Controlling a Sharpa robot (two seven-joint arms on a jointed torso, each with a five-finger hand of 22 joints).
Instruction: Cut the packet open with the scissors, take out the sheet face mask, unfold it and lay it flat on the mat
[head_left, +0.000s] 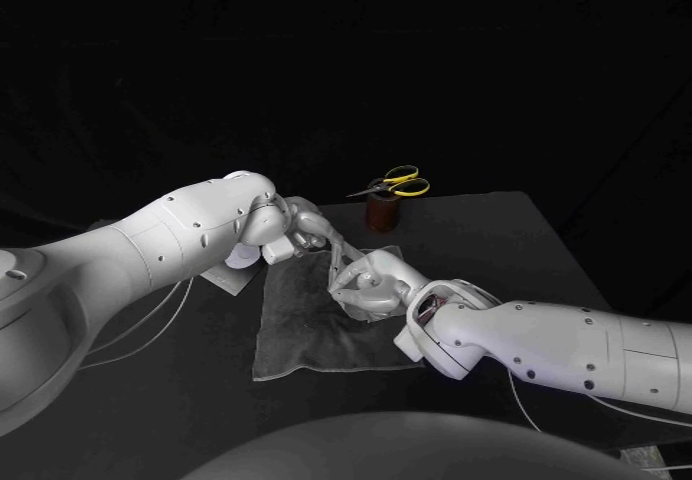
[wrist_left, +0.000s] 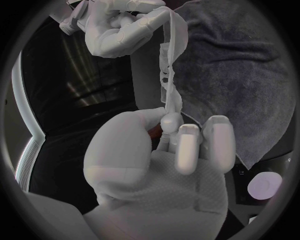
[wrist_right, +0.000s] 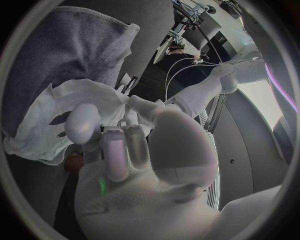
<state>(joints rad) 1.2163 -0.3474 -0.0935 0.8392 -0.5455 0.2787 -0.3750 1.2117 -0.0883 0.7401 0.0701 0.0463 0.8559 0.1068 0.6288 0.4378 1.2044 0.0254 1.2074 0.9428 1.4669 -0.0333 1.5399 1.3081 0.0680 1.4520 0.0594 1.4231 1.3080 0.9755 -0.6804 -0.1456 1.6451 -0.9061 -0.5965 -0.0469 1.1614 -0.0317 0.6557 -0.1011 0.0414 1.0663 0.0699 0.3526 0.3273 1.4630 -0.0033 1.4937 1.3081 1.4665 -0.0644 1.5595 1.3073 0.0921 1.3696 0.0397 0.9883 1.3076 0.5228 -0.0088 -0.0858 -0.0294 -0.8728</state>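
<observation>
White sheet mask (head_left: 339, 248) stretches between left hand (head_left: 293, 228) and right hand (head_left: 372, 290), fingers (wrist_left: 187, 150) pinching each end.

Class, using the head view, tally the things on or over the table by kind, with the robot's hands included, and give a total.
Hands: 2, the left hand and the right hand
Sheet face mask: 1
Mat: 1
Scissors: 1
Brown holder: 1
Packet: 1, partly under the left arm
Total: 7
</observation>
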